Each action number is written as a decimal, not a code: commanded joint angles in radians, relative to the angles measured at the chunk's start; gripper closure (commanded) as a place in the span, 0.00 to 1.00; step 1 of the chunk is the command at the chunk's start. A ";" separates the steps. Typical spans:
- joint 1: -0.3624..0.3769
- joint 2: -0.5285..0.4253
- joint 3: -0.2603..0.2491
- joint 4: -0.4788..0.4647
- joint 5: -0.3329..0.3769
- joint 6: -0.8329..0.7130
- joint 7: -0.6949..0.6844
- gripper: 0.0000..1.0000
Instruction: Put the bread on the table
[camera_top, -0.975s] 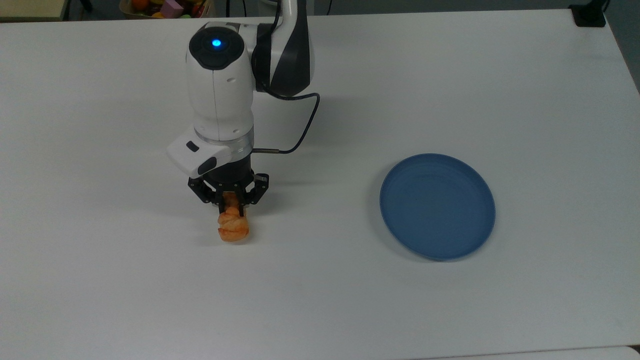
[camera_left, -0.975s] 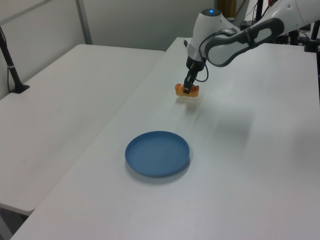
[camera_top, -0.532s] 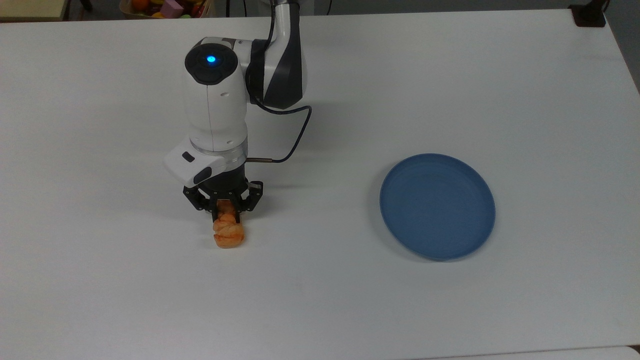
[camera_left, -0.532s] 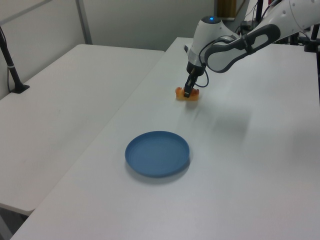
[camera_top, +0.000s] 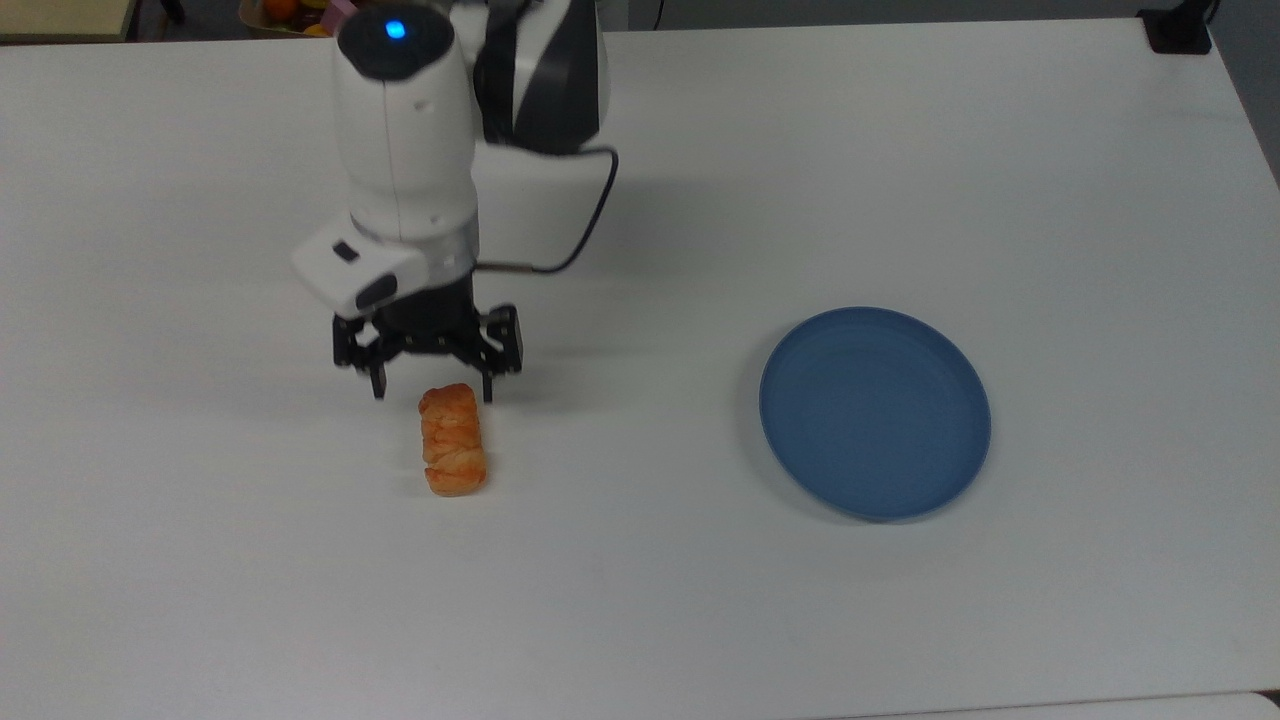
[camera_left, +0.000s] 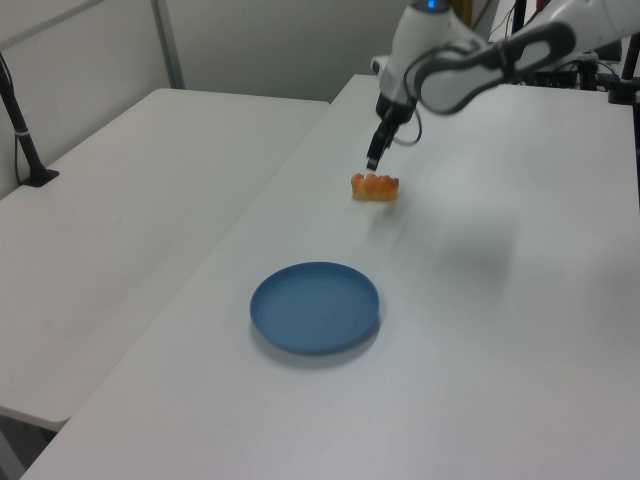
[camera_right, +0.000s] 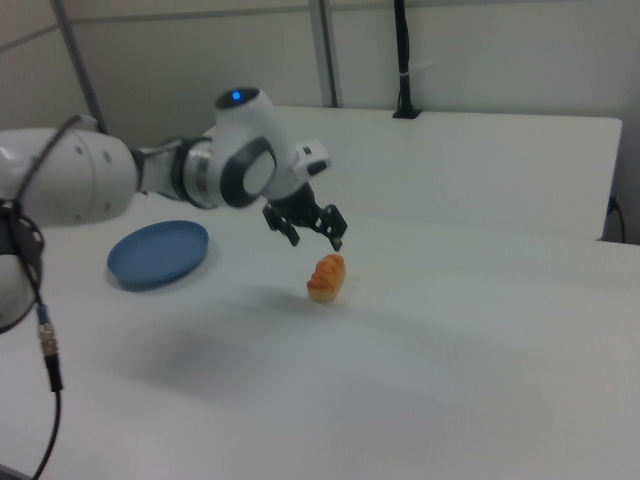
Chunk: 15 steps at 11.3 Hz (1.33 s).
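Top view, left to right: gripper (camera_top: 430, 387) hangs just above the far end of the bread (camera_top: 453, 440), fingers (camera_top: 378, 382) spread apart, nothing between them. Bread lies flat on the white counter (camera_top: 640, 600), lengthwise near-to-far, left of centre, free of the gripper; in the right view a clear gap shows between the fingertips and the bun (camera_right: 326, 277). Blue plate (camera_top: 875, 412) sits well apart to the top view's right, nothing on it. Task looks done, bread is on the counter and not on the plate. Risks from here, as a judgement: the fingertips sit close over the bun's far end, so a sideways or downward retreat could clip it and roll or push it; a straight lift avoids that. The glazed lumpy top may be sticky, hard to tell. Bread is well away from every counter edge, so a nudge shouldn't drop it off.
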 joint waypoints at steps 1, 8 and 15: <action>0.003 -0.234 -0.003 -0.072 0.019 -0.272 0.099 0.00; -0.062 -0.589 0.090 -0.107 0.134 -0.762 0.287 0.00; -0.099 -0.597 0.164 -0.172 0.141 -0.642 0.055 0.00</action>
